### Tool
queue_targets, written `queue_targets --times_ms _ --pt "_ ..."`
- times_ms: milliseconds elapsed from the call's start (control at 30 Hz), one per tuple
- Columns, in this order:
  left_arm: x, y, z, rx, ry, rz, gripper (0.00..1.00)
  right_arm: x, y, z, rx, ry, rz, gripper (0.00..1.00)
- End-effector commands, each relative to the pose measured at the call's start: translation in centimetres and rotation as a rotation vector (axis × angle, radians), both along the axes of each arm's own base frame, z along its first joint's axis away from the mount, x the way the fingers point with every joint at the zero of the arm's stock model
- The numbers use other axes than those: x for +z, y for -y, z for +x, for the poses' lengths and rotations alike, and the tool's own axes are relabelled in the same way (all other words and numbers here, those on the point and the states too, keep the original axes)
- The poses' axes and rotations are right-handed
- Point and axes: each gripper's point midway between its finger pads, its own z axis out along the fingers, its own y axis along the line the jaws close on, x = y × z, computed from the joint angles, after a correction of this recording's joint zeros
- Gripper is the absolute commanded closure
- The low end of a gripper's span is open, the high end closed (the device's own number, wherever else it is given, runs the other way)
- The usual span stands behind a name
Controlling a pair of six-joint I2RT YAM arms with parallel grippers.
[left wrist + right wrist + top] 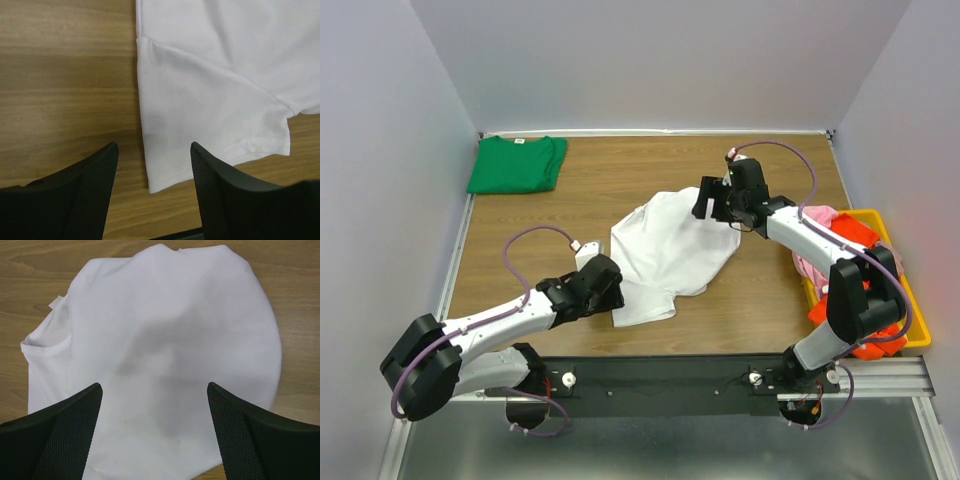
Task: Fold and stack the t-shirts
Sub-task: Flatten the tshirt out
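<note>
A white t-shirt (665, 252) lies loosely spread in the middle of the wooden table; it also shows in the left wrist view (210, 85) and the right wrist view (165, 355). My left gripper (610, 290) is open and empty at the shirt's near left corner, its fingers (95, 185) astride that corner (155, 182). My right gripper (718, 205) is open and empty above the shirt's far right edge, its fingers (235, 430) wide apart. A folded green t-shirt (517, 164) lies at the far left corner. Pink and orange-red t-shirts (835, 235) are heaped in a yellow bin.
The yellow bin (910, 300) stands at the table's right edge beside my right arm. Grey walls close in the table at the back and both sides. A metal rail (720, 380) runs along the near edge.
</note>
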Motion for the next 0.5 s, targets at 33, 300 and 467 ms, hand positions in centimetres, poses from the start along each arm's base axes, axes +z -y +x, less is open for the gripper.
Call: queue_targets --times_ms 33,300,467 --pt "-1.3 0.4 -2.5 0.001 -0.091 -0.007 0.38 0.4 1.4 -1.2 -0.037 0.025 -0.024 0.09" --pt "-2.5 0.1 -3.8 -0.003 -0.138 0.017 0.44 -0.5 2.0 -2.3 -0.048 0.009 -0.037 0.08" --pt "-3.1 0.1 -4.2 -0.006 -0.156 0.022 0.48 -0.6 2.3 -2.8 -0.051 0.008 -0.036 0.08"
